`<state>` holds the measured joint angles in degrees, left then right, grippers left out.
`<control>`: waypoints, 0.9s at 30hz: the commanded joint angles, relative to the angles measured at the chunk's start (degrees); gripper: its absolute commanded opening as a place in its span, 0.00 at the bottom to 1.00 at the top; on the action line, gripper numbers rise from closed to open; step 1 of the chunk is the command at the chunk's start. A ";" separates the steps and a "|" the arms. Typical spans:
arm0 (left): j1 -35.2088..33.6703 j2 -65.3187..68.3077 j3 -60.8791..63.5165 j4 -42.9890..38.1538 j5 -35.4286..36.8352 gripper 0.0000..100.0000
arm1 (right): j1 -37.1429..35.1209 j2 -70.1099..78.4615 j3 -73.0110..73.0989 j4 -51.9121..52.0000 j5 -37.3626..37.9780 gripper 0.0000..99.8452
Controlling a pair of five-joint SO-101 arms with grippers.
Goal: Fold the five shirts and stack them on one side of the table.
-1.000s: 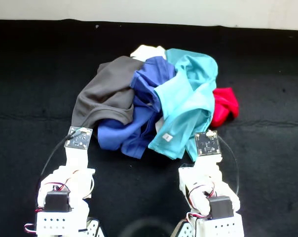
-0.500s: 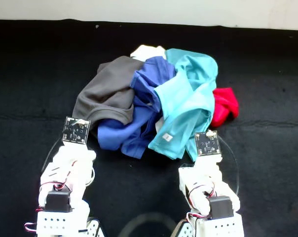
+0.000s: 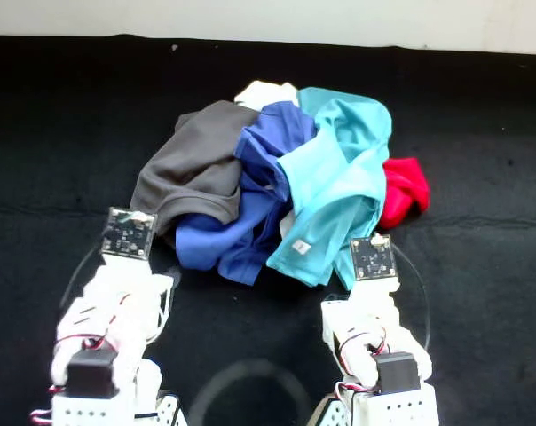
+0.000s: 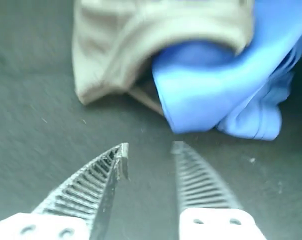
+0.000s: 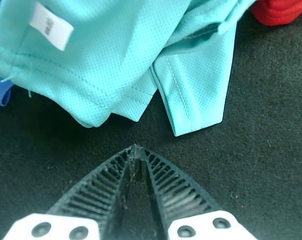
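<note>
A heap of shirts lies mid-table: a grey shirt (image 3: 195,164) on the left, a blue shirt (image 3: 250,200) in the middle, a teal shirt (image 3: 335,182) with a white label, a red shirt (image 3: 403,191) at the right and a white shirt (image 3: 264,92) peeking out behind. My left gripper (image 4: 148,150) is open just short of the grey shirt (image 4: 141,45) and blue shirt (image 4: 226,85), holding nothing. My right gripper (image 5: 136,152) is shut and empty, close to the teal shirt's (image 5: 116,60) hem, with the red shirt (image 5: 281,10) off to one side.
The black table cloth (image 3: 481,293) lies bare left, right and behind the heap. Both arm bases stand at the near edge, the left arm (image 3: 108,302) and the right arm (image 3: 374,328). A pale wall strip (image 3: 339,18) runs along the far edge.
My left arm has risen and opened its gripper near the edge of the grey shirt. The right arm and the shirts have not moved.
</note>
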<state>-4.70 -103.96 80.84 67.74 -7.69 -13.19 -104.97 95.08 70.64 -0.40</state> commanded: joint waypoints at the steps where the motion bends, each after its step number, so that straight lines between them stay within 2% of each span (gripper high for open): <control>1: -4.09 -0.04 -7.08 -1.76 -4.66 0.25 | -0.13 -0.13 8.66 0.57 -0.44 0.01; 5: -10.15 5.23 -10.33 -7.65 -11.08 0.25 | -0.13 -0.13 8.66 0.57 -0.44 0.01; 9: -12.18 19.47 -19.65 -11.16 -11.60 0.29 | -0.13 -0.13 8.66 0.57 -0.44 0.01; 16: -9.98 57.19 -44.79 -10.37 0.62 0.29 | -0.13 -0.13 8.66 0.57 -0.44 0.01; 21: -3.91 78.11 -64.22 -3.16 7.74 0.29 | -0.13 -0.13 8.66 0.57 -0.44 0.01; 27: 2.42 100.79 -82.77 0.35 15.38 0.29 | -0.13 -0.13 8.66 0.57 -0.44 0.01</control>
<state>-5.58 -12.35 8.22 66.33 4.88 -13.19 -104.97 95.08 70.64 -0.40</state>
